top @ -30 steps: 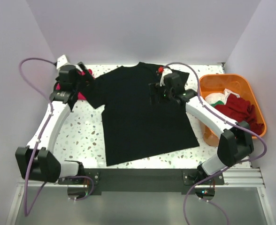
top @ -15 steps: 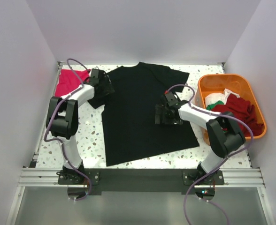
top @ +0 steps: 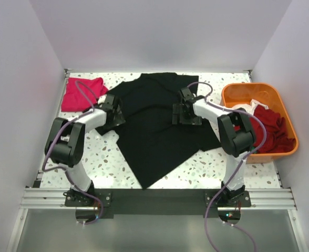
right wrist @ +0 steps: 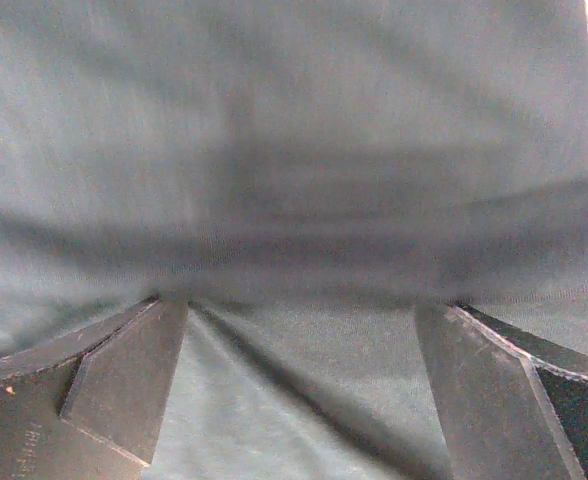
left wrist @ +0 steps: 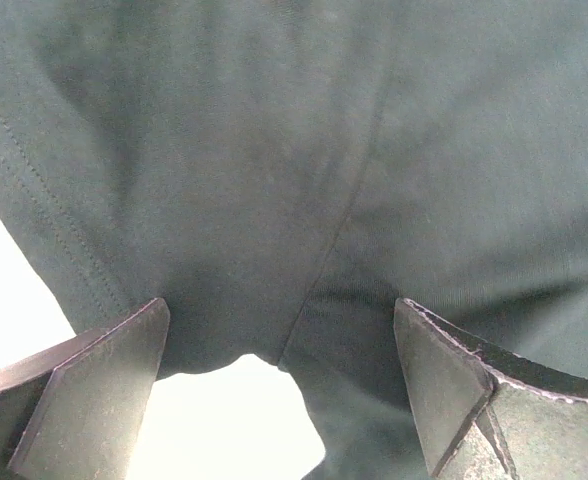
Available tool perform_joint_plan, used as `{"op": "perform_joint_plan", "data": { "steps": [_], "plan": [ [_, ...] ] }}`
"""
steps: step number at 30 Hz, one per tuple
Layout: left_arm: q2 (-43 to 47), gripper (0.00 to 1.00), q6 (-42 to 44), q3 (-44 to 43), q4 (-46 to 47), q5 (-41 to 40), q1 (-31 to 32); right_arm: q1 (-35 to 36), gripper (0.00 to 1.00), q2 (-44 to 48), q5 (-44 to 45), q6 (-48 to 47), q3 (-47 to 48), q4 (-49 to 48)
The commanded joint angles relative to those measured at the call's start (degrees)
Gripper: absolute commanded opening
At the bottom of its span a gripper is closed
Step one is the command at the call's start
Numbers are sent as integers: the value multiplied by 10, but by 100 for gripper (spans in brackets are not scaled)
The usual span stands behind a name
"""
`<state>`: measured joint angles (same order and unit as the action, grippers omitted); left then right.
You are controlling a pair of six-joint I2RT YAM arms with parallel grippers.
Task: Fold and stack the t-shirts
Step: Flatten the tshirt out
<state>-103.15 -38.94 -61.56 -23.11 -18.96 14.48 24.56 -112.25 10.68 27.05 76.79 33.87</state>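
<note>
Your left gripper (left wrist: 279,345) and right gripper (right wrist: 299,335) both stand wide apart, gripping nothing, with the black shirt (top: 154,139) spread just beneath each, left over its armpit seam and right over a crease, probably poised to pinch both sides for folding.

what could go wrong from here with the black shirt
The black shirt lies skewed and rumpled, so the open right gripper may pinch a crease rather than an edge. The open left gripper sits at the sleeve seam; pulling there could drag the shirt more askew.
</note>
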Motion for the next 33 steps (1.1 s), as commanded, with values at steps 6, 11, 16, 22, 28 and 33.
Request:
{"op": "perform_joint_plan", "data": {
  "steps": [6, 11, 16, 22, 28, 33],
  "plan": [
    [167, 100, -188, 265, -63, 140, 148, -15, 99, -139, -48, -116, 183, 14],
    [171, 100, -267, 284, -5, 191, 293, -14, 99, -226, -83, -160, 311, 48],
    [101, 100, -251, 165, -41, 141, 330, -13, 99, -279, -90, -200, 411, 65],
    [152, 100, -214, 65, -109, 94, 342, -13, 99, -222, -69, -233, 448, 79],
    [245, 100, -184, -4, -189, 10, 341, -12, 99, -63, -44, -184, 336, 64],
    [277, 100, -131, -12, -183, -14, 285, 0, 99, 77, -89, -113, 155, 18]
  ]
}}
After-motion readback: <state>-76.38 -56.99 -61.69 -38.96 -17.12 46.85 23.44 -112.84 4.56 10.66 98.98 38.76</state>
